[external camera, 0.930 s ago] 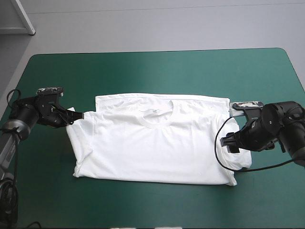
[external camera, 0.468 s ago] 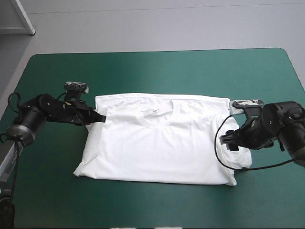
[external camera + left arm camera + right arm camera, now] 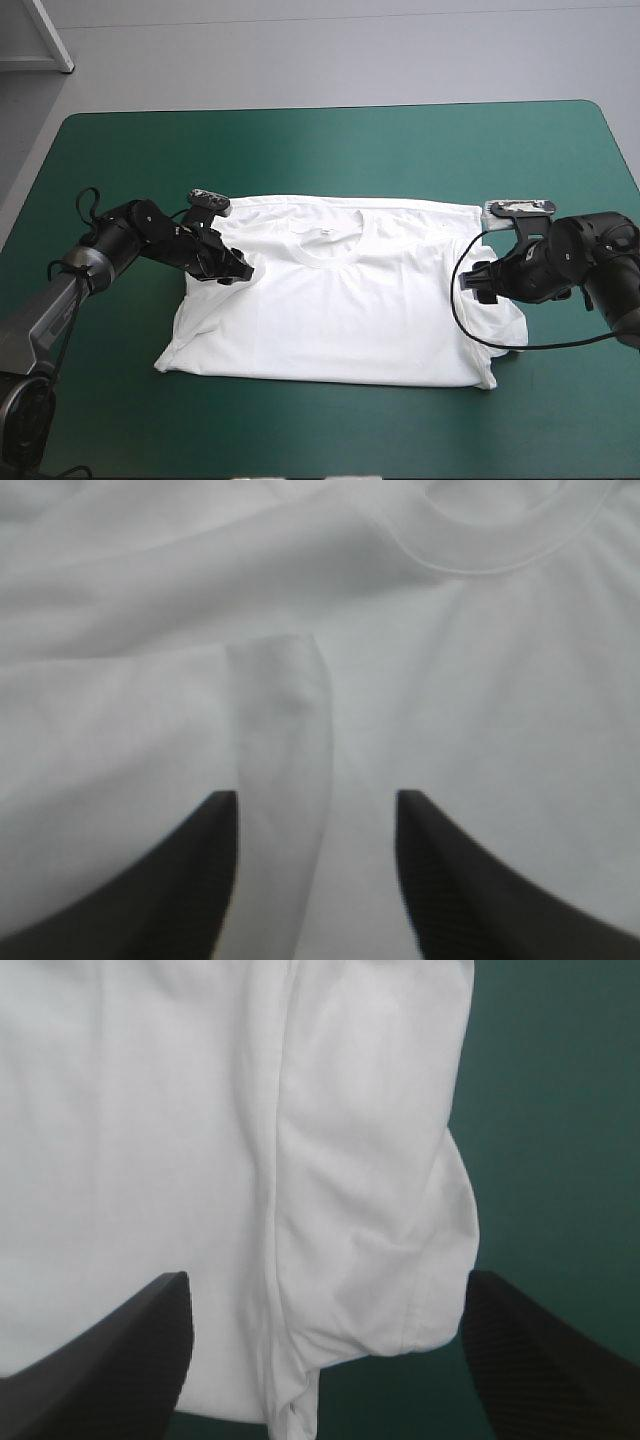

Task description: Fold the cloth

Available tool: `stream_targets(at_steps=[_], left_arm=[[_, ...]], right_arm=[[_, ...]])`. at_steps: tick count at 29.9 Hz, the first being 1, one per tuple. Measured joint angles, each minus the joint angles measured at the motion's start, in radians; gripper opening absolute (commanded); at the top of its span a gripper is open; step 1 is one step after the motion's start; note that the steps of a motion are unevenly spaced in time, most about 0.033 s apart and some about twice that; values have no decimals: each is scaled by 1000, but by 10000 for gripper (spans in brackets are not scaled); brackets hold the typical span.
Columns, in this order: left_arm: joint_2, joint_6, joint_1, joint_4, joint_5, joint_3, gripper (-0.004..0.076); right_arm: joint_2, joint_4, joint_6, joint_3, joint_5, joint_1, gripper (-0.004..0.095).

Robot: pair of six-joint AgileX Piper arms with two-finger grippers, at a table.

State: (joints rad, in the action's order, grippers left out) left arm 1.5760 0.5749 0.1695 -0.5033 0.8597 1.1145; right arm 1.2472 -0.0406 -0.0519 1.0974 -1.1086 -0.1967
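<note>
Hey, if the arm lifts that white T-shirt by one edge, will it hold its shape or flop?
Probably flops: the T-shirt lies limp, its folded-in sleeve bulging in soft creases. Pushing would likely bunch it, like those creases.

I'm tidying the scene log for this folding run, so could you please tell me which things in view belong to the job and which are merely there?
Part of the job:
the T-shirt, spread flat
the left end effector, open over one sleeve
the right end effector, open at the opposite sleeve

Merely there:
the teal-green table cover, only the work surface
</note>
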Motion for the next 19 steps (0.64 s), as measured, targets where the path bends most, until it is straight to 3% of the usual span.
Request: stream_targets(at_steps=[2,8,13,19], left_arm=[[2,2,0,-1,17,0,672],[3,-34,0,11,96,55,671],[-4,-223,3,157,175,168,671],[-79,-360,3,357,284,290,671]], right_arm=[[0,11,-26,0,20,0,691],[1,76,-97,0,63,0,691],[52,95,-115,1,79,34,691],[195,-32,-24,1,127,149,677]])
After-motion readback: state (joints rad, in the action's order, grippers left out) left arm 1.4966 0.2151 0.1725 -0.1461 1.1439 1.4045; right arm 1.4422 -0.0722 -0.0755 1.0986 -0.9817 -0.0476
